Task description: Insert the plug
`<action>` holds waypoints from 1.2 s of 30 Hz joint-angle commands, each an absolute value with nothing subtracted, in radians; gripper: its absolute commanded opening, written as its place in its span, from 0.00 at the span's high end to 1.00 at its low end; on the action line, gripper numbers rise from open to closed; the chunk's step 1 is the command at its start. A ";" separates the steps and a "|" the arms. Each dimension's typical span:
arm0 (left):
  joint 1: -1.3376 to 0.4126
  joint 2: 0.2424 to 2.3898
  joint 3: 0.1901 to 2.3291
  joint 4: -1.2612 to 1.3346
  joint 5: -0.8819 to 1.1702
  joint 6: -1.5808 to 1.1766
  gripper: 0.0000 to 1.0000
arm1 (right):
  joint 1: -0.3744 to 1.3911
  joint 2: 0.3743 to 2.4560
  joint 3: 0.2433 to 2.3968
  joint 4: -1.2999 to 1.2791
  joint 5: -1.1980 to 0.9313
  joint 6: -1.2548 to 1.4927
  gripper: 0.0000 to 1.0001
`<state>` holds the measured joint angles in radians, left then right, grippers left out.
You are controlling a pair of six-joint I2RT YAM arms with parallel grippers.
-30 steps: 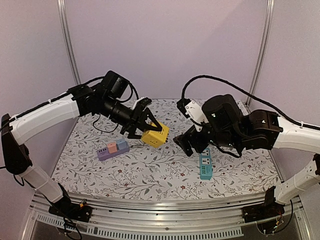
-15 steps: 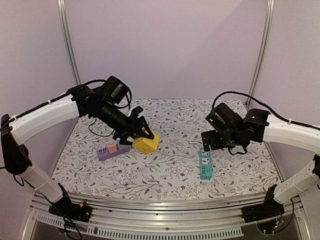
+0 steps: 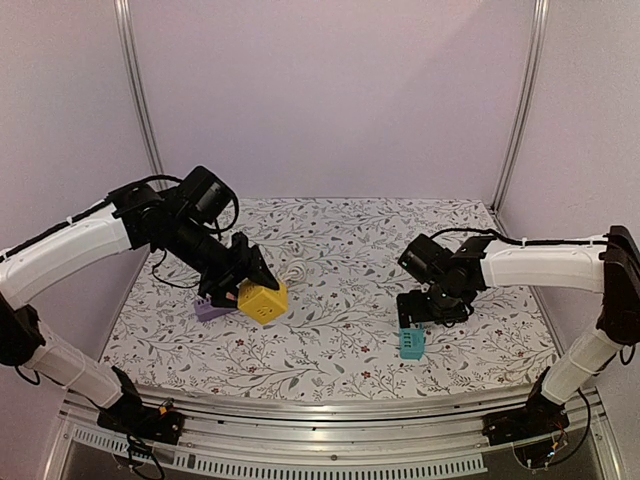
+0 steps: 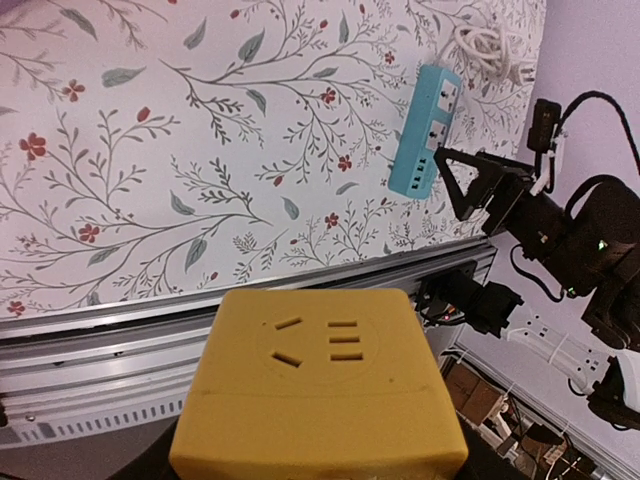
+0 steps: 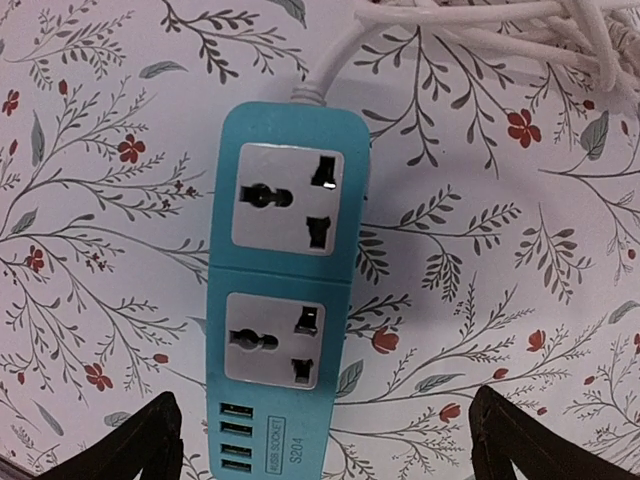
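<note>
Now lining up for the plug-in

My left jaws (image 3: 248, 288) are clamped on the yellow socket cube (image 4: 320, 390), well above the surface (image 3: 340, 250) near the purple strip (image 3: 208, 308); any prongs are hidden. My right jaws (image 5: 335, 440) stand wide apart over the blue power strip (image 5: 285, 290). Next, I judge: steady that strip, square the cube above it.

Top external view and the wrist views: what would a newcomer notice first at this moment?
The yellow socket cube stands out, gripped by the left gripper well above the left side of the floral table, beside the purple power strip. On the right, the right gripper hovers with jaws wide open above the teal power strip, whose white cord lies bundled beyond one end.
</note>
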<state>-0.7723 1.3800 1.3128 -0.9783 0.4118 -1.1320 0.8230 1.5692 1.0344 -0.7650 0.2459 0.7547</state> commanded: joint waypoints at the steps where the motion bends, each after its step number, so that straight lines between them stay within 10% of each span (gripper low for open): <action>1: -0.775 1.313 1.280 -0.992 0.380 -1.189 1.00 | 0.790 1.628 1.022 -0.707 0.102 0.783 0.01; 24: -0.776 1.187 1.158 -0.993 0.220 -1.364 1.00 | 0.848 1.998 1.459 -0.402 -0.523 0.769 0.01; 36: -0.778 1.334 1.270 -1.028 0.240 -1.221 1.00 | 0.809 1.708 1.423 -0.925 0.141 0.068 0.01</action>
